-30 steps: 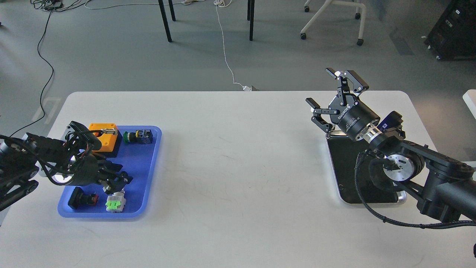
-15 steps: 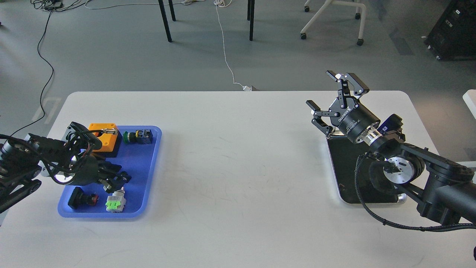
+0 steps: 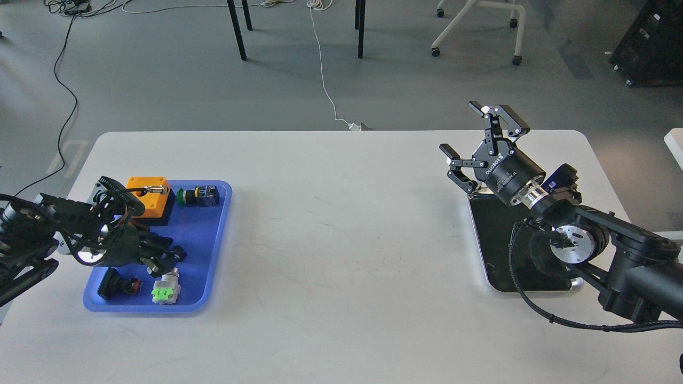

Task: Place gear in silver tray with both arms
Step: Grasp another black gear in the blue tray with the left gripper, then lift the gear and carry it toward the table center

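Observation:
The silver tray [image 3: 496, 240] lies at the right of the white table, partly covered by my right arm. My right gripper [image 3: 461, 130] hangs above the tray's far end with its two fingers spread wide and nothing between them. My left gripper [image 3: 165, 258] is low over the blue tray [image 3: 216, 234], just above a white and green part [image 3: 166, 290]. It looks dark and bunched, so I cannot tell its fingers apart. I cannot make out a gear among the parts in the blue tray.
The blue tray also holds an orange block [image 3: 149, 196], a green push button [image 3: 198, 195] and a black and red button [image 3: 120, 285]. Cables hang around my left wrist. Chair and table legs stand on the floor beyond the table's far edge.
My left gripper has shifted slightly left and lower over the blue tray. My right gripper dropped slightly a second ago and has held still since.

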